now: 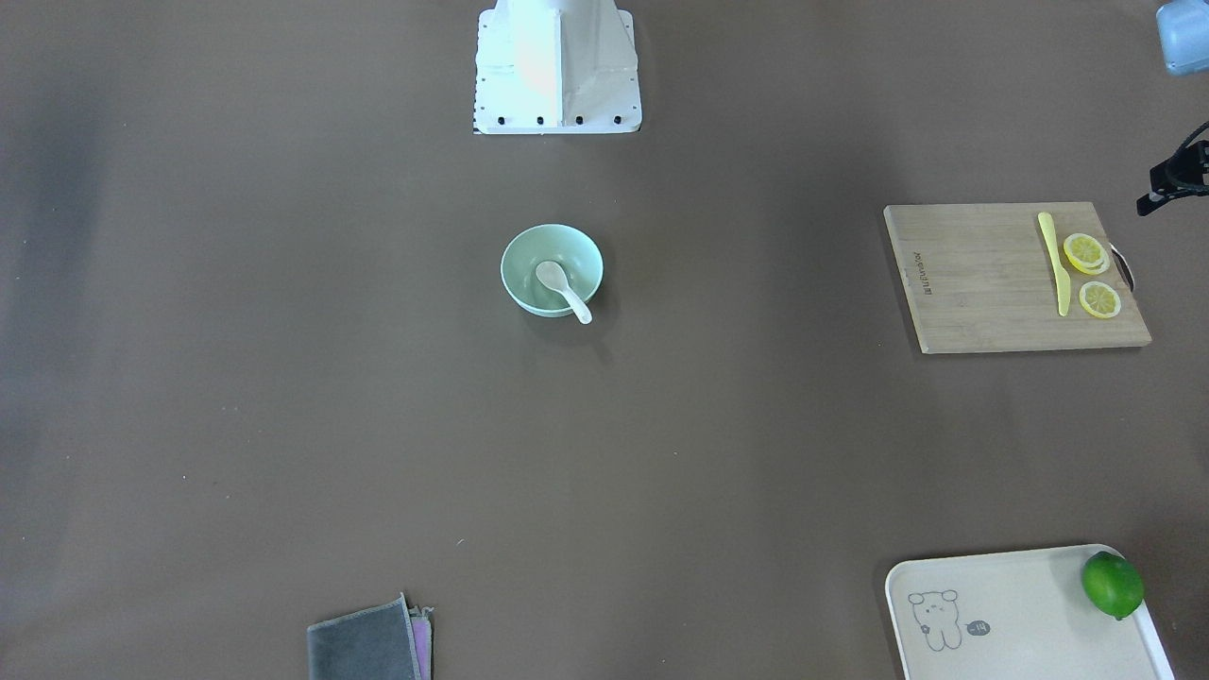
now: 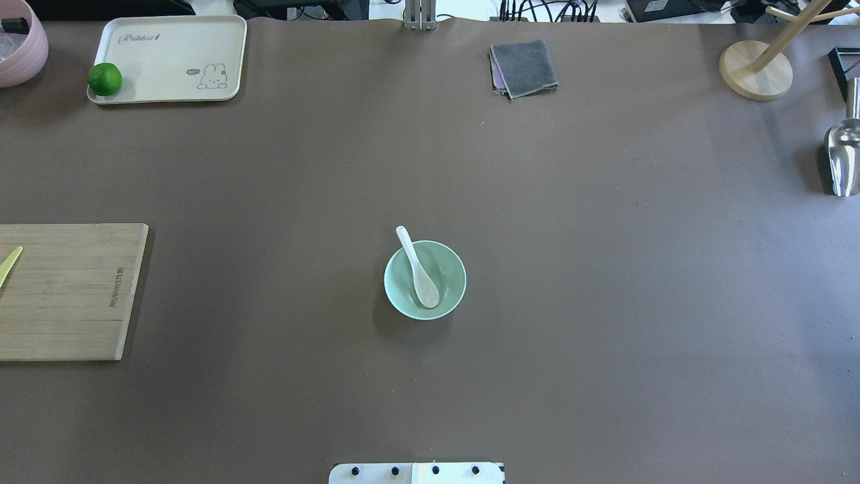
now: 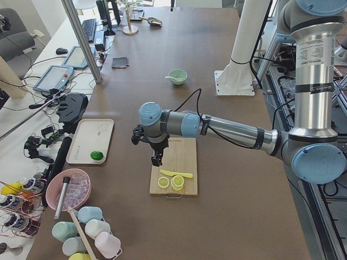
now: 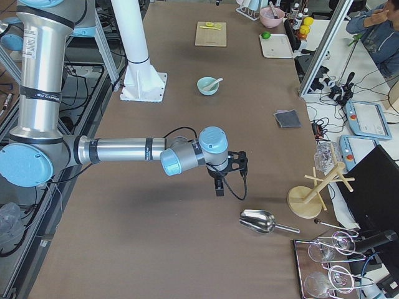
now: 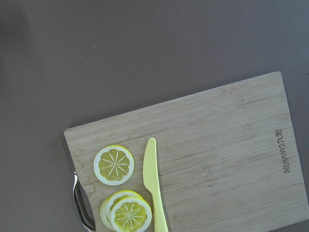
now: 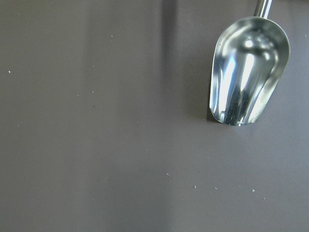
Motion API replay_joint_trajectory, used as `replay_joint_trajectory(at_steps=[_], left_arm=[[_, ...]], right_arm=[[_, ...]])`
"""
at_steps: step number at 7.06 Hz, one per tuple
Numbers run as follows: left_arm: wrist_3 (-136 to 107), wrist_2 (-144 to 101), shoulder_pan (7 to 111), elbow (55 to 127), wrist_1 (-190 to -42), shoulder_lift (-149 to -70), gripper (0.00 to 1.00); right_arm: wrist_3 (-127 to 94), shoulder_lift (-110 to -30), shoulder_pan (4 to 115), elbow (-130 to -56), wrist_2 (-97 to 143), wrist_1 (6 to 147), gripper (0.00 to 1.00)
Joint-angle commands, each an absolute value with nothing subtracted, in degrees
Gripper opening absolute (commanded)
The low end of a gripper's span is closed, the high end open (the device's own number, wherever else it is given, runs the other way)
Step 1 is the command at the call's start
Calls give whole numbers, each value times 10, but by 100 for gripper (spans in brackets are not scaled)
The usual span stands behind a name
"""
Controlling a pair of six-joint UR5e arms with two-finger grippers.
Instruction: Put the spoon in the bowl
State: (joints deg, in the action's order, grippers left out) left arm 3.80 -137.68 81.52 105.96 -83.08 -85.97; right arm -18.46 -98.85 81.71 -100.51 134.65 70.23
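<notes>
The white spoon [image 1: 564,290] lies in the pale mint-green bowl [image 1: 525,253] at the table's middle, scoop on the bottom, handle leaning over the rim. Both show in the overhead view, spoon [image 2: 420,273] and bowl [image 2: 451,277]. My left gripper [image 3: 156,160] hangs above the far edge of the cutting board, far from the bowl. My right gripper [image 4: 218,189] hangs above bare table near the metal scoop. Neither wrist view shows fingers, so I cannot tell whether either is open or shut.
A bamboo cutting board [image 1: 982,283] carries a yellow knife [image 1: 1054,260] and lemon slices [image 1: 1086,253]. A cream tray [image 1: 1001,614] holds a lime [image 1: 1112,584]. A grey cloth [image 1: 368,647], a metal scoop [image 2: 843,158] and a wooden stand [image 2: 756,67] sit at the edges.
</notes>
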Motion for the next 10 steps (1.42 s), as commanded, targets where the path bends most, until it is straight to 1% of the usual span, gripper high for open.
replay_joint_trajectory(at_steps=[1,6,10], left_arm=[[39,-1375,852,1058,-830,-860,98],[39,-1375,852,1055,-830,-860,98],[35,-1361,876,1049,-828,-851,98]], right_arm=[[-185,-988,817,-1006,1346,701,100],[-185,-988,817,-1010,1346,701,100],[-186,-984,817,-1009,1346,702,100]])
